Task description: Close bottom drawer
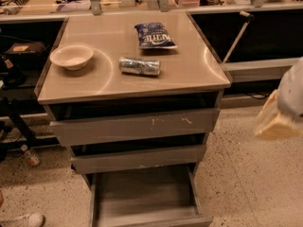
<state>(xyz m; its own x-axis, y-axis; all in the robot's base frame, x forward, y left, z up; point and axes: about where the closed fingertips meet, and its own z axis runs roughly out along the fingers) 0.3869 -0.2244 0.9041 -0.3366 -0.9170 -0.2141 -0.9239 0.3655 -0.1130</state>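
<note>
The bottom drawer (144, 197) of the grey metal cabinet is pulled far out toward me; its empty box-like tray shows and its front reaches the lower edge of the view. The middle drawer (139, 158) and the top drawer (135, 125), which has white scratch marks, stand slightly out. My gripper (279, 115) is a blurred white and tan shape at the right edge, level with the top drawer, to the right of the cabinet and apart from it.
On the cabinet top (189, 70) lie a white bowl (72, 56), a crushed can (139, 65) and a blue chip bag (155, 36). A counter with dark openings runs behind. A shoe (21, 220) shows at the lower left on the speckled floor.
</note>
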